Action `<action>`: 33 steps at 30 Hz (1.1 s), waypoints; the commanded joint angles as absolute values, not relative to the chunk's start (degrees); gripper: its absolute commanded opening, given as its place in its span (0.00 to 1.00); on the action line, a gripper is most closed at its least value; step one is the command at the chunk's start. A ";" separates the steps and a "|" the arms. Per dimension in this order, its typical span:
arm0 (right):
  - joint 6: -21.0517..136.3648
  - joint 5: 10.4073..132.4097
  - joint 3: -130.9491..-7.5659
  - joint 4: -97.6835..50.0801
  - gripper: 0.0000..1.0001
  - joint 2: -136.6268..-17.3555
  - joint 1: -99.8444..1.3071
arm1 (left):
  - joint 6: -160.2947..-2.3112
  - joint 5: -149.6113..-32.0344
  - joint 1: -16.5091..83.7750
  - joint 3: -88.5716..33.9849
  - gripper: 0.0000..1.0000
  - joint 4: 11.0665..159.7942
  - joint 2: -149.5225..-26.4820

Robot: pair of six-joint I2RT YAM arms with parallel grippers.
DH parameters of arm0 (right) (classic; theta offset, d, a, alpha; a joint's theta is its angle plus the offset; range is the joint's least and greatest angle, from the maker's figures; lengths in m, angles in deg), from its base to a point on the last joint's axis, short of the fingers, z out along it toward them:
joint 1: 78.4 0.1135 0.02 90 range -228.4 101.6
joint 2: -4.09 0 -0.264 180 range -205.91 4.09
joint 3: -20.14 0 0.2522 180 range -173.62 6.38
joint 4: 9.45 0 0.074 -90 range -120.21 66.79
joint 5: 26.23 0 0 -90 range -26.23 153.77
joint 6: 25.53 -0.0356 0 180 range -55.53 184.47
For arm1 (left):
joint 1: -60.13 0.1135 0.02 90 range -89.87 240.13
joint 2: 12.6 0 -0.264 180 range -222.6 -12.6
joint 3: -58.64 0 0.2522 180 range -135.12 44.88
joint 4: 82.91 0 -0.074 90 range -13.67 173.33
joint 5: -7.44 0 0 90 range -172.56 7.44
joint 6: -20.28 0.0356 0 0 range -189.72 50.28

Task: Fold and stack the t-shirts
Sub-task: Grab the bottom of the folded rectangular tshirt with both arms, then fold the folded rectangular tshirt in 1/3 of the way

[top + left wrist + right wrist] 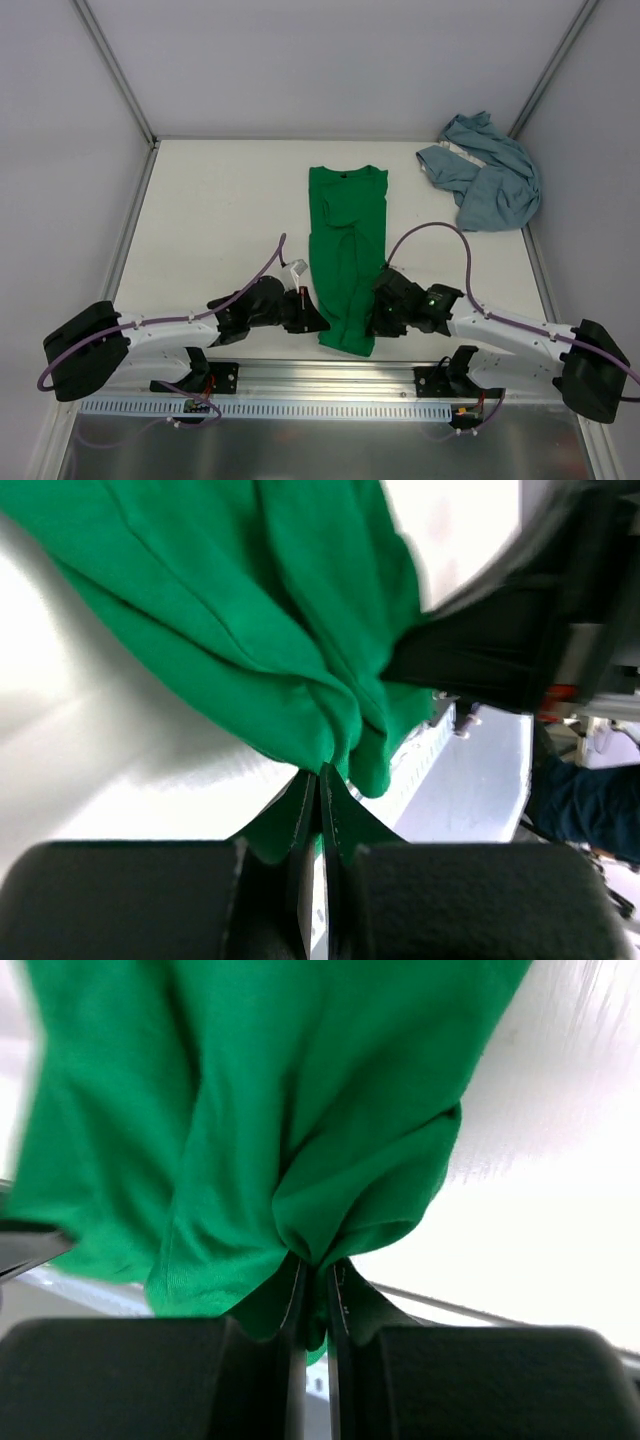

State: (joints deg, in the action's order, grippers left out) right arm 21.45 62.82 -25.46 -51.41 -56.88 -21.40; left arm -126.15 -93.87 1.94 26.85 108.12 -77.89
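Observation:
The bright green t-shirt [345, 250] lies as a long narrow strip down the middle of the table, collar at the far end. My left gripper [313, 320] is shut on its near left hem, and my right gripper [374, 322] is shut on its near right hem. The left wrist view shows green cloth [250, 630] pinched between the closed fingers. The right wrist view shows green cloth [300, 1110] bunched into the closed jaws. The blue-grey t-shirt [485, 175] with paler trim lies crumpled at the far right corner.
The white table [220, 220] has raised walls at the back and sides. A metal rail [330, 405] runs along the near edge by the arm bases. Purple cables loop from both arms.

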 commanded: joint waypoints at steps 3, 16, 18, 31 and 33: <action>24.39 57.88 -36.33 -60.64 0.01 -55.32 -22.93 | -122.11 -88.28 1.60 19.31 0.00 95.49 -74.73; 31.07 62.89 -42.58 -59.95 0.00 -61.65 -32.24 | -119.39 -90.56 7.30 9.02 0.00 88.96 -79.13; 32.56 63.07 -43.80 -59.94 0.00 -62.79 -33.39 | -119.03 -91.43 9.15 8.40 0.00 88.51 -79.04; 39.59 70.18 -51.71 -58.89 0.00 -72.80 -42.97 | -115.96 -98.46 18.64 3.22 0.00 88.16 -85.01; 40.30 71.50 -52.94 -58.72 0.01 -74.39 -44.46 | -115.52 -99.61 19.35 1.56 0.00 88.42 -87.55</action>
State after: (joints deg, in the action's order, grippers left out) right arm 37.47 69.18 -49.50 -59.08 -72.46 -42.58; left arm -117.67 -96.43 18.33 4.93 87.73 -85.13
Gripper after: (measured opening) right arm 0.094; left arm 0.009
